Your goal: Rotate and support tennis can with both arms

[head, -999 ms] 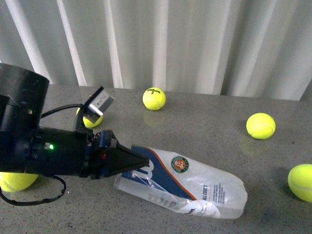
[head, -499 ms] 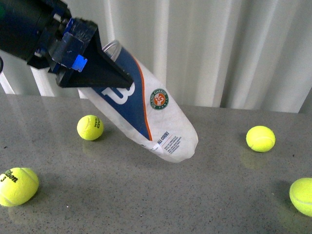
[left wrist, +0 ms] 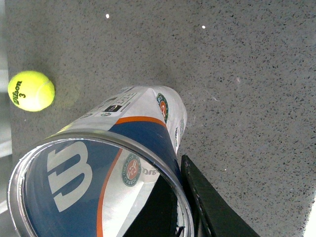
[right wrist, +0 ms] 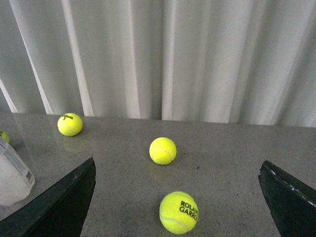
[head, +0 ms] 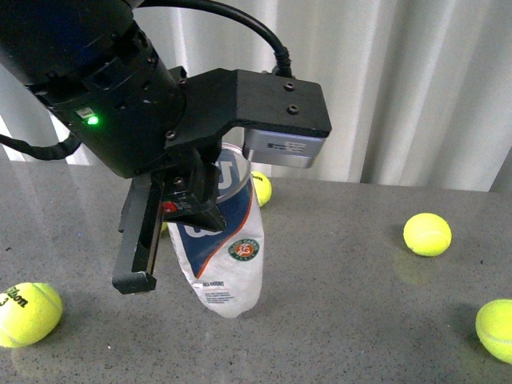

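The tennis can hangs nearly upright with its base low over the grey table; I cannot tell if it touches. Its blue-white label, orange stripe and round logo face me. My left gripper is shut on the can's upper part, one finger on each side of the wall. In the left wrist view the can shows from above, silver rim open, with my left gripper clamped on the rim. My right gripper is open and empty, its fingers wide apart. The can's base is off to one side of it.
Yellow tennis balls lie around: one at the right, one at the right edge, one at the front left, one behind the can. Others show in the right wrist view. A white curtain hangs behind the table.
My left arm has lifted the can off the table, where it lay on its side, and turned it through a tilt to nearly upright, base down.
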Action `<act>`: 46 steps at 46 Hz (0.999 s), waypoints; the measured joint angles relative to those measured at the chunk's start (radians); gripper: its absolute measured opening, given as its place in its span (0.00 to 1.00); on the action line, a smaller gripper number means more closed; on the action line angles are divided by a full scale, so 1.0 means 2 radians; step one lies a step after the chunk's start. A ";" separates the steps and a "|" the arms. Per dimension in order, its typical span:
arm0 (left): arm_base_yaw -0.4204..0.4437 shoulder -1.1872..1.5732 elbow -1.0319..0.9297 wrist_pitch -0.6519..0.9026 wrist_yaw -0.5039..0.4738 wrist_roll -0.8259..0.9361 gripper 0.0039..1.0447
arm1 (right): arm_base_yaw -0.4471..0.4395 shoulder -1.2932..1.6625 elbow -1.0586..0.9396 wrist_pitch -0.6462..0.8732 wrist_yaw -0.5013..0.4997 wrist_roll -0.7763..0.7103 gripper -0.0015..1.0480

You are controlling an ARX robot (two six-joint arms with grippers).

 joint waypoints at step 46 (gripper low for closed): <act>-0.023 0.034 0.025 -0.040 0.042 0.007 0.25 | 0.000 0.000 0.000 0.000 0.000 0.000 0.93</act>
